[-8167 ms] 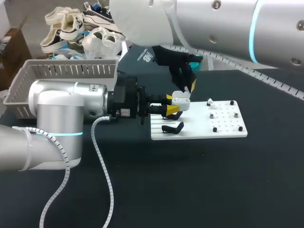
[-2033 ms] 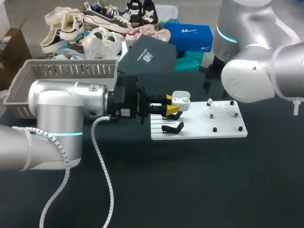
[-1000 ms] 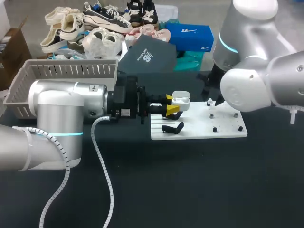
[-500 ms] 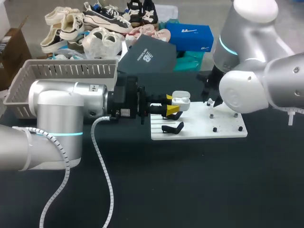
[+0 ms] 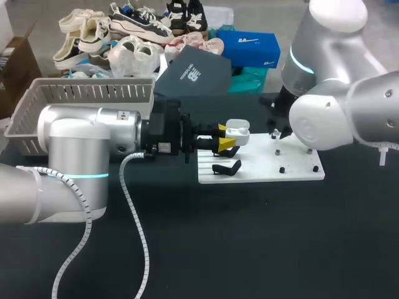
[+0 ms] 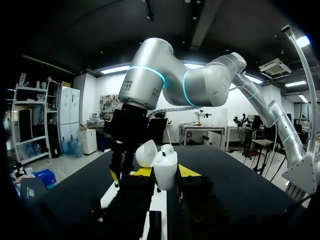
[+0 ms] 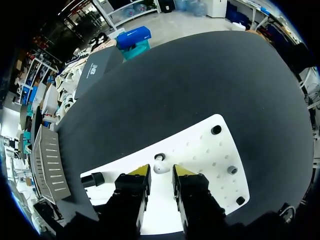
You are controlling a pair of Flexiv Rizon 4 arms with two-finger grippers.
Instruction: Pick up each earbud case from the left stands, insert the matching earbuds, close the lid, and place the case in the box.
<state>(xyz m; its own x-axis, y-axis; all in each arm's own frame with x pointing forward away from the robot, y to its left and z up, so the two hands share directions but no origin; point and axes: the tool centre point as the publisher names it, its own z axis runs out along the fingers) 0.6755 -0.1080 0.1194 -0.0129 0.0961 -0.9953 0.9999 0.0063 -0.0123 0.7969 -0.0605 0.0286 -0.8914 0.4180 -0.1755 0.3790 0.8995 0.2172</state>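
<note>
Both of your grippers are at the white board (image 5: 262, 169), which lies flat in the middle of the worktop, nearer its far edge. Your left gripper (image 5: 225, 138) comes in level over the board's left edge. Its yellow fingers are clamped from two sides on the white earbud case (image 5: 237, 132), holding it upright above the board's far left corner with its lid (image 6: 146, 152) swung open. On the near side of the case, at the board's left edge, sits a black stand (image 5: 227, 167). Your right gripper (image 7: 161, 172) points down at the board's far edge, close beside the case. Its fingers stand apart, and a single white earbud (image 7: 160, 165) sits on the board just ahead of the gap between the tips, with neither tip seen touching it. Small black pegs (image 7: 231, 170) dot the board's right half. The grey slatted basket (image 5: 93, 92) stands at the worktop's far left corner, well apart from the case.
</note>
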